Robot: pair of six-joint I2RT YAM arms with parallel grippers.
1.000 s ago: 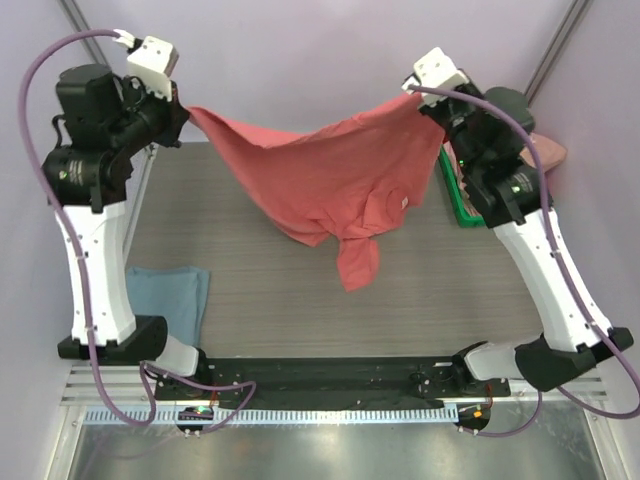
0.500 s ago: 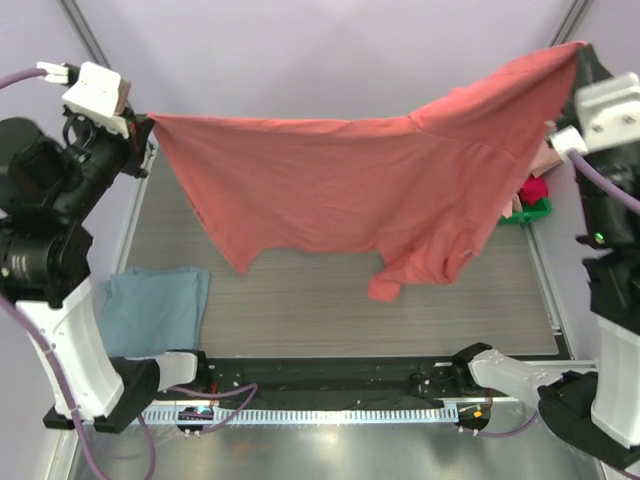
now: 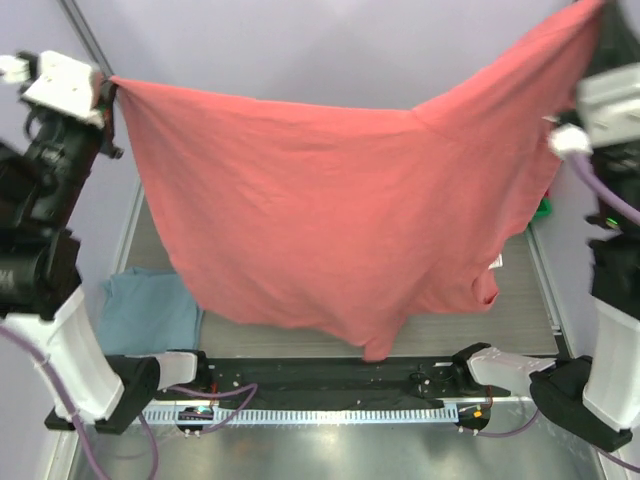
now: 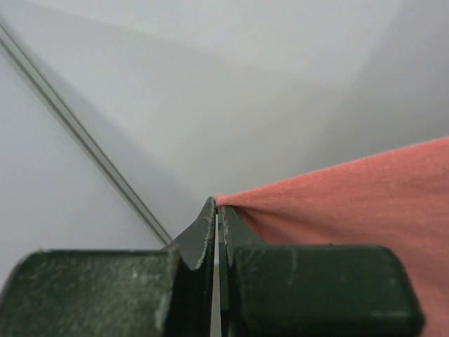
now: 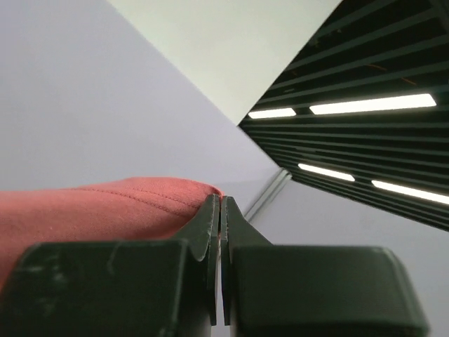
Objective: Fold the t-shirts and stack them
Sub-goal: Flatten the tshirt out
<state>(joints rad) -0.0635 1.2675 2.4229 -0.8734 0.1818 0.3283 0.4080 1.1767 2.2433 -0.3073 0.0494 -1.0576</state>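
Observation:
The salmon-red t-shirt (image 3: 340, 220) hangs spread wide in the air between both arms, high above the table. My left gripper (image 3: 108, 88) is shut on its upper left corner; in the left wrist view the cloth (image 4: 365, 189) leaves the closed tips (image 4: 218, 205) to the right. My right gripper (image 3: 598, 8) is shut on its upper right corner; in the right wrist view the cloth (image 5: 105, 203) bunches left of the closed tips (image 5: 222, 200). A folded grey-blue t-shirt (image 3: 140, 312) lies on the table at the left front. The pink and crimson tees are hidden.
The green bin (image 3: 541, 209) shows only as a sliver at the right behind the hanging shirt. The wooden tabletop (image 3: 515, 290) shows at the right front. The black base rail (image 3: 330, 378) runs along the near edge.
Both arms have risen and spread apart, drawing the salmon-red shirt from a bunched drape into a wide, flat sheet that now hides most of the table.

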